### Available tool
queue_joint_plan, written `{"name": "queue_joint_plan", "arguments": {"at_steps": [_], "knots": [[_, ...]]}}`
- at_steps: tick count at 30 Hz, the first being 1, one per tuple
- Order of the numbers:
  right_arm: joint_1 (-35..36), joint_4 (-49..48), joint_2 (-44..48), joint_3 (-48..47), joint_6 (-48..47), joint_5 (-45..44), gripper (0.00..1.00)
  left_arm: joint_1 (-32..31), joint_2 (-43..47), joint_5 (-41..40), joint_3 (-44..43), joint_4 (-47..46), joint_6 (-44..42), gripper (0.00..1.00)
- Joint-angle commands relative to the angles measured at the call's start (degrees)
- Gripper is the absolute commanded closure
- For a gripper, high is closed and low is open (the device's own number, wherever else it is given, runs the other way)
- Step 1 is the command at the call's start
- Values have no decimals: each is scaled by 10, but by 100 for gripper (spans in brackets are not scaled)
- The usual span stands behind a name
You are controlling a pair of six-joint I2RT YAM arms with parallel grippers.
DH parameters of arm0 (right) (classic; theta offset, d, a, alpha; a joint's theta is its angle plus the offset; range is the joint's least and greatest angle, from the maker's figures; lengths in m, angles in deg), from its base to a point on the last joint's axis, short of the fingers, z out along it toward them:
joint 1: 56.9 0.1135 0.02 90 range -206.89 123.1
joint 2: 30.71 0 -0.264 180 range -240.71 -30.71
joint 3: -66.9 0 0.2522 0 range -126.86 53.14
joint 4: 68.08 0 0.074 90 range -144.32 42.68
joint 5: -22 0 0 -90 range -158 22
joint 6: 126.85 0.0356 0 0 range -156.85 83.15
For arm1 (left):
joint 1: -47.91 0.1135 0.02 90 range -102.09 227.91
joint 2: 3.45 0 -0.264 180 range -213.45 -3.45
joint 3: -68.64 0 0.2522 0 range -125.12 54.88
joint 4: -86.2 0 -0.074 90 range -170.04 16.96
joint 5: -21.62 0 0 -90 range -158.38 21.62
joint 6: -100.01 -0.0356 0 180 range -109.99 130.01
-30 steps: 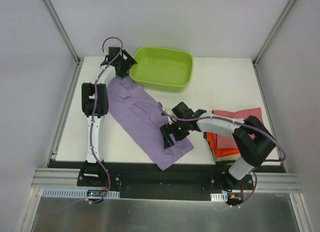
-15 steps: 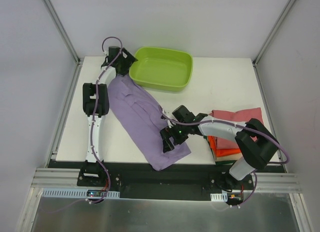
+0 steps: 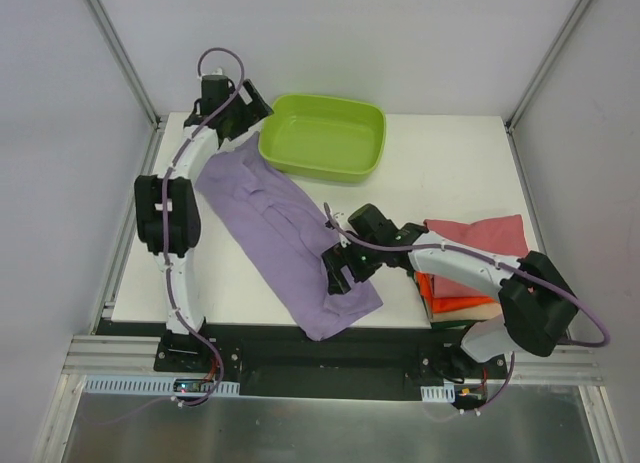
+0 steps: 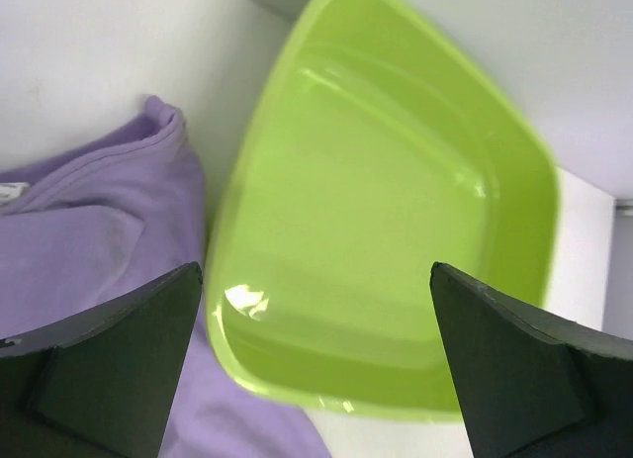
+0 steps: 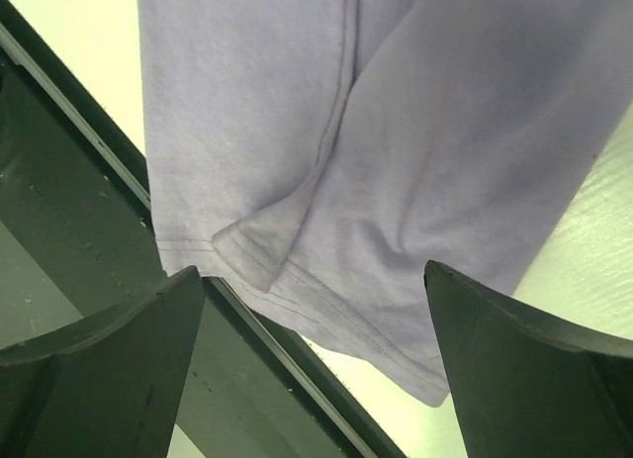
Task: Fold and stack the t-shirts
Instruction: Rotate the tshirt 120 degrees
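A lilac t-shirt (image 3: 280,233) lies folded lengthwise in a long strip, running from the back left to the table's front edge. Its collar end (image 4: 119,211) shows in the left wrist view, its hemmed bottom corner (image 5: 297,230) in the right wrist view. My left gripper (image 3: 235,108) hovers open over the shirt's far end beside the tub, holding nothing. My right gripper (image 3: 340,273) stands open just above the shirt's near end, nothing between its fingers. At the right, a dusty rose t-shirt (image 3: 475,238) lies folded on top of an orange one (image 3: 445,295).
A lime-green plastic tub (image 3: 325,135) stands empty at the back, its near corner touching the lilac shirt. In the left wrist view the tub (image 4: 376,211) fills the space between the fingers. The table's dark front rail (image 5: 89,211) runs under the shirt's hem.
The left arm has swung further back and left, and the shirt's far end has spread leftwards. The right gripper has shifted slightly over the near end. Both stayed open.
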Motion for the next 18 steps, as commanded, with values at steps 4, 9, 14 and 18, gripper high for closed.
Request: {"name": "queue_joint_plan", "arguments": {"at_steps": [4,9,14,18], "knots": [[46,4,-13,-30,1,-21,4,4,197,-34,169,15,-37,1],[59,18,-61,-47,-13,-34,4,18,231,-2,300,17,-14,1],[60,14,-39,-23,6,-27,4,60,197,36,373,27,8,1],[60,-11,14,14,28,-2,4,97,197,19,427,27,27,1]]}}
